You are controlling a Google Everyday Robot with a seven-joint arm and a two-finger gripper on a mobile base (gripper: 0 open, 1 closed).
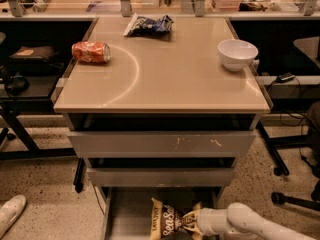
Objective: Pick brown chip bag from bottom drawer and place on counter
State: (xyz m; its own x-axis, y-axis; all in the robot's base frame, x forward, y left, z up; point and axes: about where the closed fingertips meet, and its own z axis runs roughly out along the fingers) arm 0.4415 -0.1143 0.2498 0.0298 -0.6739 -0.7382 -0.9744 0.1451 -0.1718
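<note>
The brown chip bag (166,218) is being lifted out of the open bottom drawer (127,214), near the lower edge of the camera view, with its white "Sea Salt" lettering showing. My gripper (191,221) reaches in from the lower right on a white arm and sits at the bag's right edge, holding it. The beige counter (165,69) spans the middle of the view above the drawers, with a faint curved white line on it.
On the counter lie a red can (91,51) at the left, a dark blue-and-white chip bag (148,25) at the back and a white bowl (237,53) at the right. Two upper drawers (162,143) are slightly open. Chair legs (287,184) stand on the floor right.
</note>
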